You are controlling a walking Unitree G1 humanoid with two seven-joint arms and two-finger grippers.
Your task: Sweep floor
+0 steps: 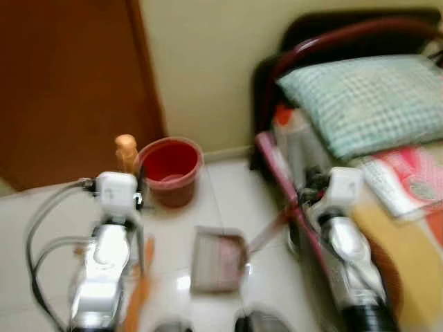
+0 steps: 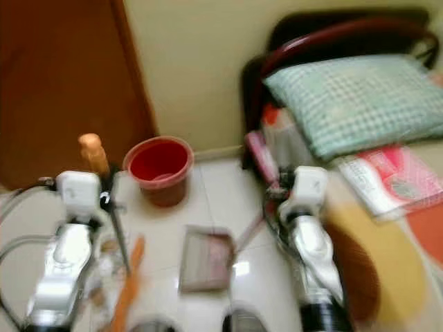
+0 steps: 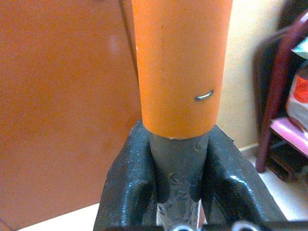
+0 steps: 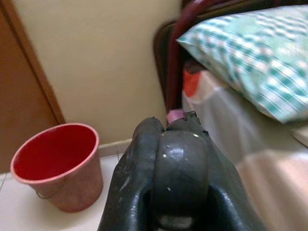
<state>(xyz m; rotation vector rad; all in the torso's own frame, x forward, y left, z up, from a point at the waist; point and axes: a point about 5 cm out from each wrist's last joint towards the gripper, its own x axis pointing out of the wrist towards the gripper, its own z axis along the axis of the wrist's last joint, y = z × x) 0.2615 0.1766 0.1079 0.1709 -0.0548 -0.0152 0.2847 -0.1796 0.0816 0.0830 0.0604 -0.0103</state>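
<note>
Judging from the grips, both tools are held ready for sweeping. The left gripper (image 3: 178, 187) is clamped on the grey shaft of a broom with an orange plastic handle (image 3: 180, 62), its black fingers (image 3: 127, 187) pressed against either side just below the orange sleeve, so that the broom is kept upright beside the left arm. The right gripper (image 4: 166, 159) is closed around a pink handle, judged to belong to the grey-pink plastic dustpan (image 1: 218, 259), which is laid flat on the floor between the arms, presumably to receive sweepings. A round red plastic bucket (image 1: 170, 169) is stood against the wall, near the dustpan, probably for emptying it. The glossy white tiled floor (image 1: 228, 200) is seen beside a brown wooden door (image 1: 69, 83), a cream wall and a bed with a green checked pillow (image 1: 367, 97). Some debris can be made out through the blur.
</note>
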